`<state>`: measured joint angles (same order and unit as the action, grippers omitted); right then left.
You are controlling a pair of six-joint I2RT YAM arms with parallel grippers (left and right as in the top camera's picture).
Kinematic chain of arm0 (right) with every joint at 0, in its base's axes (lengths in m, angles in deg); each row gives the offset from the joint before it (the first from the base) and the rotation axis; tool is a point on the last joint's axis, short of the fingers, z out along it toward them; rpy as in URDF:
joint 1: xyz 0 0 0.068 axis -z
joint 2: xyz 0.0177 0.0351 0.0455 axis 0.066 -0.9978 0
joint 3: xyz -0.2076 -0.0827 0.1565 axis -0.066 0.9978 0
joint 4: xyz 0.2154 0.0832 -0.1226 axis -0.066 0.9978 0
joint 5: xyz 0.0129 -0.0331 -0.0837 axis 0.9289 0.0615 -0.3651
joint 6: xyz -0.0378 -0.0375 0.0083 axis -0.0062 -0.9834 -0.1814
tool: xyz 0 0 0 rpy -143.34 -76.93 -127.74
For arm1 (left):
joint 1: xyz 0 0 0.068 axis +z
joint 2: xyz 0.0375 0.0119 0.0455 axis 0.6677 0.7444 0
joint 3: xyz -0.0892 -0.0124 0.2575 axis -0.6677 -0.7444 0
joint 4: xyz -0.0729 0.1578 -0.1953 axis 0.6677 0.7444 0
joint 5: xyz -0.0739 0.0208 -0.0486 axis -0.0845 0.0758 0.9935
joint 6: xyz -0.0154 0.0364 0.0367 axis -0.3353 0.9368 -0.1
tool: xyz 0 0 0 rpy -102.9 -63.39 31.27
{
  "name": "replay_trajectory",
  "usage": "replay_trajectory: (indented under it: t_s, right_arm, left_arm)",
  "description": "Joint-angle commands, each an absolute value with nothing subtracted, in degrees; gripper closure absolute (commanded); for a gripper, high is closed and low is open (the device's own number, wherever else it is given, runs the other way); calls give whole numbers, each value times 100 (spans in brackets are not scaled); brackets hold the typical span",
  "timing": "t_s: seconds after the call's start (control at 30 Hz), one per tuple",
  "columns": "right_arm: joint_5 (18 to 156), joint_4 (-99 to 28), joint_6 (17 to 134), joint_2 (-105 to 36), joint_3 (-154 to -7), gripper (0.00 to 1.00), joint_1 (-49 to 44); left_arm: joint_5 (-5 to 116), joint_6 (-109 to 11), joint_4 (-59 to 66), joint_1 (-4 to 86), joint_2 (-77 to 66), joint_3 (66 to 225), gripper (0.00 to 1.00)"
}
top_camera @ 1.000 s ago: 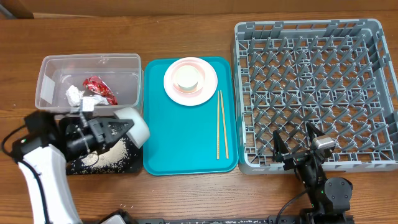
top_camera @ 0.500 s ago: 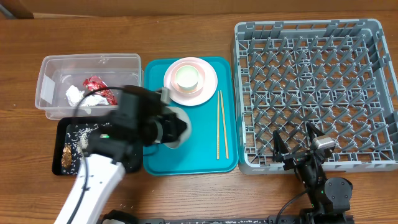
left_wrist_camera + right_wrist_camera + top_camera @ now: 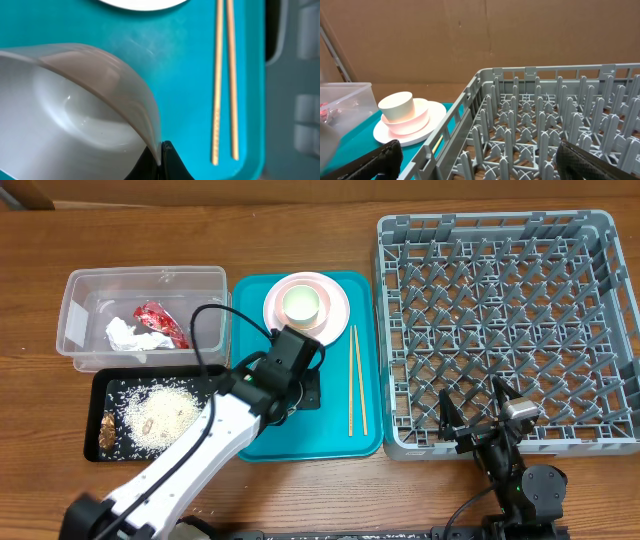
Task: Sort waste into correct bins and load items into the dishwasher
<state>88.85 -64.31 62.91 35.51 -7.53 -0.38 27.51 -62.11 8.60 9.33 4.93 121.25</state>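
From overhead, the left pincer (image 3: 300, 390) hung over the flat teal plastic tray (image 3: 330, 430) beside the thin wooden chopsticks (image 3: 355, 380), with loose white rice (image 3: 160, 415) heaped in the shallow black tray (image 3: 98, 388). The left wrist view showed it clamped on the rim of a glossy, smooth white round bowl (image 3: 75, 115) above the teal. In the right wrist view the right pincer (image 3: 477, 152) stood spread wide before the grey pegged plastic rack (image 3: 545, 125).

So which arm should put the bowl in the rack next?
Right. The left claw grips the bowl above the teal tray, while the right claw sits open and empty beside the rack.
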Motion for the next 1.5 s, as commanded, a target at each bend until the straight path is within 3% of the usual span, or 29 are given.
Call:
replay_trajectory:
  t_s: [0.0, 0.27, 0.37, 0.5, 0.67, 1.2, 1.33, 1.47]
  right_arm:
    - [8867, -6462, 6295, 3619, -696, 0, -27]
    - [8870, -6462, 6295, 3619, -696, 0, -27]
    - [8867, -6462, 6295, 3619, -696, 0, -27]
    - [8867, -6462, 6295, 3619, -696, 0, -27]
    - [8870, -6462, 6295, 3619, -696, 0, -27]
    - [8865, -6462, 6293, 3619, -696, 0, -27]
    - [8824, -6462, 6293, 3619, -696, 0, -27]
    - [8826, -6464, 6293, 3619, -696, 0, -27]
  left_arm:
    - [2593, -6292, 748, 912, 753, 12232, 96]
    - [2589, -6233, 633, 925, 991, 12232, 95]
    - [2593, -6233, 591, 925, 991, 12232, 89]
    - [2596, -6233, 589, 925, 991, 12232, 64]
    - [2587, -6063, 628, 933, 991, 12348, 56]
    - [2563, -5591, 2149, 1567, 991, 14234, 59]
    - [2939, -5416, 2510, 1941, 991, 14492, 62]
    - [3439, -5090, 2643, 2282, 991, 14538, 58]
